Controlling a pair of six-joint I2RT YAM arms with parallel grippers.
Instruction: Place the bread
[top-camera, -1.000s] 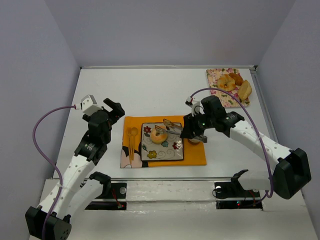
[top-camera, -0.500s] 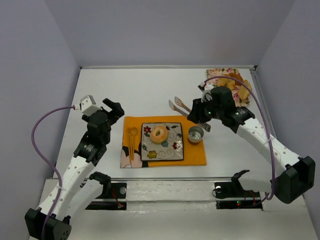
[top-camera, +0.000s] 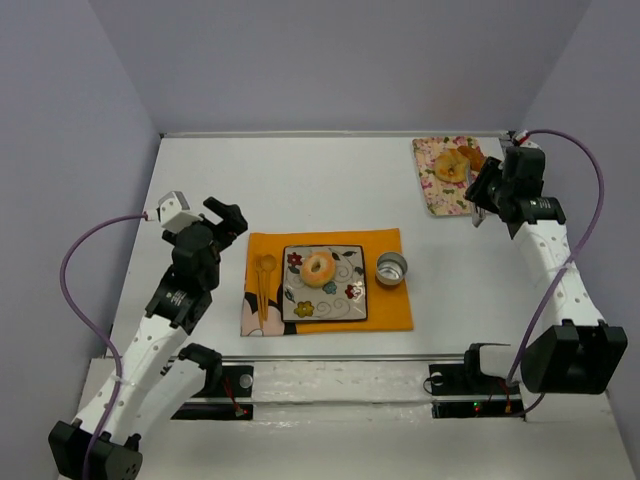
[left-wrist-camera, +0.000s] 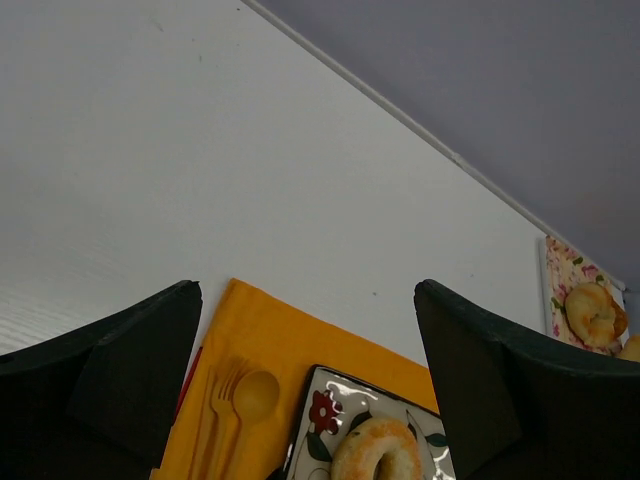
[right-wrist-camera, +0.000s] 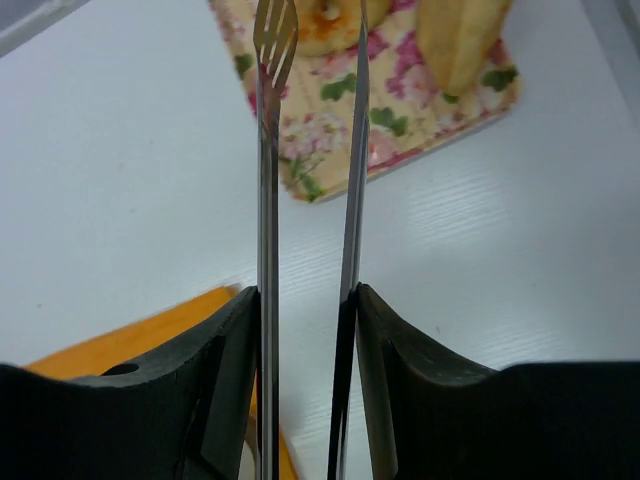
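Note:
A ring-shaped bread lies on the flowered square plate on the orange placemat; it also shows in the left wrist view. My right gripper is shut on metal tongs. The tong tips are apart, hold nothing, and reach over the floral tray at the back right. More breads lie on that tray, a long one among them. My left gripper is open and empty, left of the placemat.
A small metal cup stands on the placemat right of the plate. An orange fork and spoon lie on its left part. Grey walls close the table at the back and sides.
My right gripper has swung the tongs from over the plate to the back right, up to the floral tray. The ring bread stays on the plate. The left arm has not moved.

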